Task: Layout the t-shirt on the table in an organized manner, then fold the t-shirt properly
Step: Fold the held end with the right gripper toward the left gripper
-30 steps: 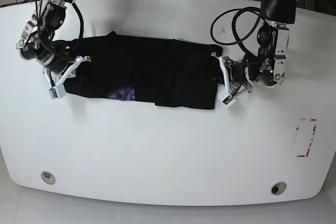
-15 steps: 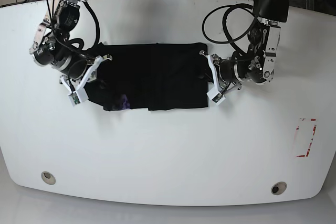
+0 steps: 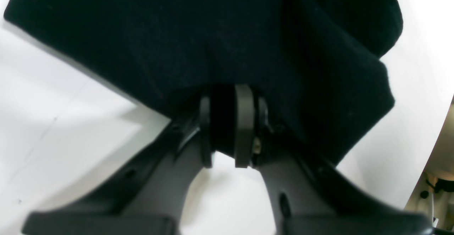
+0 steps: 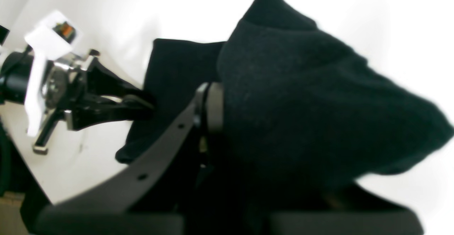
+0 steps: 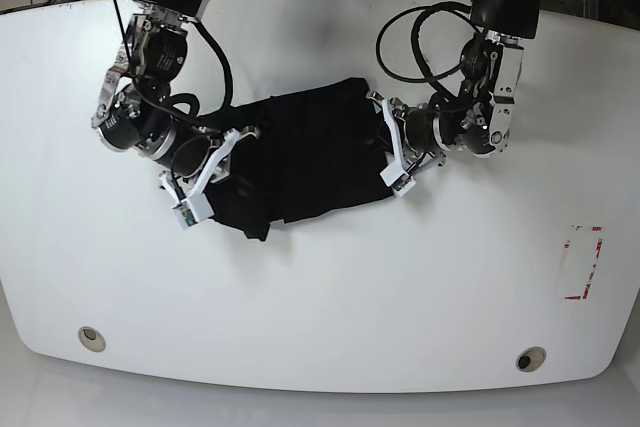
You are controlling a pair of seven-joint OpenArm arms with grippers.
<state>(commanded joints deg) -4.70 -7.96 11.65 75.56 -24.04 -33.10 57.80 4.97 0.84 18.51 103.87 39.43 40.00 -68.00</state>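
Looking through your left wrist cam, the left gripper (image 3: 227,132) is pinched down on the edge of the t-shirt (image 3: 220,39), black cloth squeezed between its pads over the white table (image 3: 53,128). Your right wrist cam shows the right gripper (image 4: 212,110) clamped on a bunched fold of shirt too. From the base cam, the shirt sits crumpled mid-table between both grippers, with a red-marked patch (image 5: 582,262) well off to the side.

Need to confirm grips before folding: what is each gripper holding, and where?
Both hold the t-shirt: left gripper pinches its edge; right gripper clamps the opposite, bunched end.
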